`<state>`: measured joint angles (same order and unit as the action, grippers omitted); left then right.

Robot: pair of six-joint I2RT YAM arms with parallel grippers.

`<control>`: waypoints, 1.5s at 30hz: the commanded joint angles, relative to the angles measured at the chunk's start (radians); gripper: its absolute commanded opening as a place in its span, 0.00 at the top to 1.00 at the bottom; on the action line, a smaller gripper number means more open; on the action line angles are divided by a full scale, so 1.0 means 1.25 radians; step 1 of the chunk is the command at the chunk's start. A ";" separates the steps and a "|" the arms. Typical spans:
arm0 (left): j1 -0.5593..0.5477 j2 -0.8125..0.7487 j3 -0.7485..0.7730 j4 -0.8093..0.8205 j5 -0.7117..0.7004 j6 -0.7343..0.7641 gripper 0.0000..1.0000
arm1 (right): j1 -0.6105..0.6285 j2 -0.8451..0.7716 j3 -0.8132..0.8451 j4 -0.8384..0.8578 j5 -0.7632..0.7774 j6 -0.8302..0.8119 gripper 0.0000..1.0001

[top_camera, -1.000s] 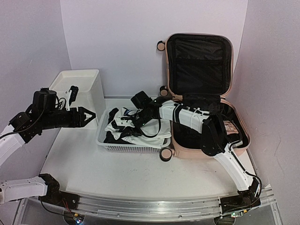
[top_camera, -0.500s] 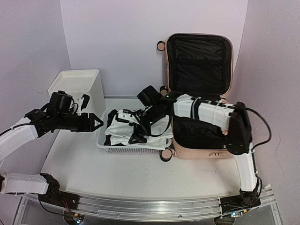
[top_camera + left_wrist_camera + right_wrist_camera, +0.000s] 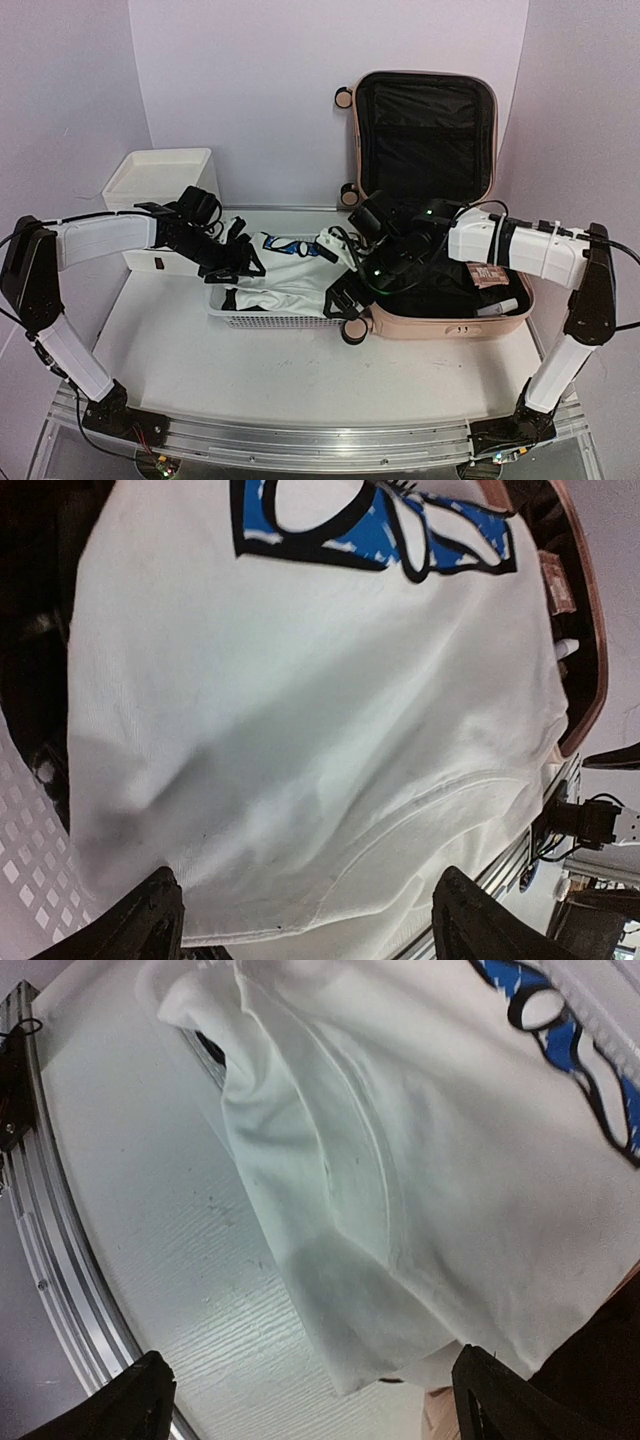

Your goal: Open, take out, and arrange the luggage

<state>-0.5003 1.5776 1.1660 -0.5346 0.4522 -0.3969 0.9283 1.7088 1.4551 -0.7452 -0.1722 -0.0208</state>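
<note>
Open pink luggage (image 3: 440,325): rigid, likely slick shell, best gripped at its rim. The left end effector (image 3: 305,880) and right end effector (image 3: 310,1365) gape wide, empty.

luggage (image 3: 440,325) showing a smooth pink hard shell, matt black fabric (image 3: 420,130) lining it, white cloth shirt (image 3: 300,730) looking soft, white tabletop (image 3: 200,1290) showing woodgrain texture
</note>
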 commanded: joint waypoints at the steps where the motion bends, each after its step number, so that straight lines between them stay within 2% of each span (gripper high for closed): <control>1: -0.010 0.015 0.032 -0.018 0.039 0.022 0.13 | 0.005 -0.016 -0.006 -0.009 0.011 0.120 0.02; 5: -0.023 0.039 0.029 -0.031 0.053 0.033 0.22 | 0.004 0.024 0.038 -0.038 0.036 0.055 0.06; 8: -0.026 0.038 0.015 -0.037 0.039 0.040 0.30 | 0.005 0.062 0.081 -0.074 0.011 -0.024 0.25; 9: -0.027 0.038 0.011 -0.037 0.037 0.043 0.32 | 0.004 0.077 0.098 -0.090 -0.006 -0.044 0.29; 11: -0.031 0.038 0.007 -0.041 0.039 0.051 0.35 | 0.006 0.098 0.109 -0.102 -0.016 -0.072 0.30; 15: -0.034 0.047 0.002 -0.053 0.054 0.062 0.35 | 0.009 0.119 0.109 -0.103 0.013 -0.108 0.30; 18: -0.034 0.044 -0.010 -0.056 0.059 0.077 0.29 | 0.009 0.130 0.112 -0.102 0.051 -0.139 0.34; 23: -0.034 0.030 -0.034 -0.070 0.059 0.103 0.27 | 0.009 0.152 0.134 -0.108 0.138 -0.153 0.58; 25: -0.034 0.029 -0.043 -0.076 0.059 0.111 0.28 | 0.010 0.152 0.135 -0.107 0.156 -0.158 0.62; 30: -0.034 0.028 -0.066 -0.080 0.072 0.114 0.36 | 0.009 0.186 0.157 -0.105 0.189 -0.163 0.75; 32: -0.034 0.025 -0.071 -0.081 0.064 0.119 0.43 | 0.009 0.203 0.163 -0.105 0.211 -0.165 0.80; 36: -0.034 0.028 -0.076 -0.091 0.038 0.128 0.50 | 0.009 0.240 0.182 -0.105 0.252 -0.169 0.82; 45: -0.034 0.025 -0.096 -0.096 -0.020 0.137 0.55 | 0.006 0.304 0.172 -0.092 0.276 -0.206 0.88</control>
<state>-0.5327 1.6238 1.0863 -0.5591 0.4725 -0.2359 0.9424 2.0586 1.6726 -0.8707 0.1341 -0.2615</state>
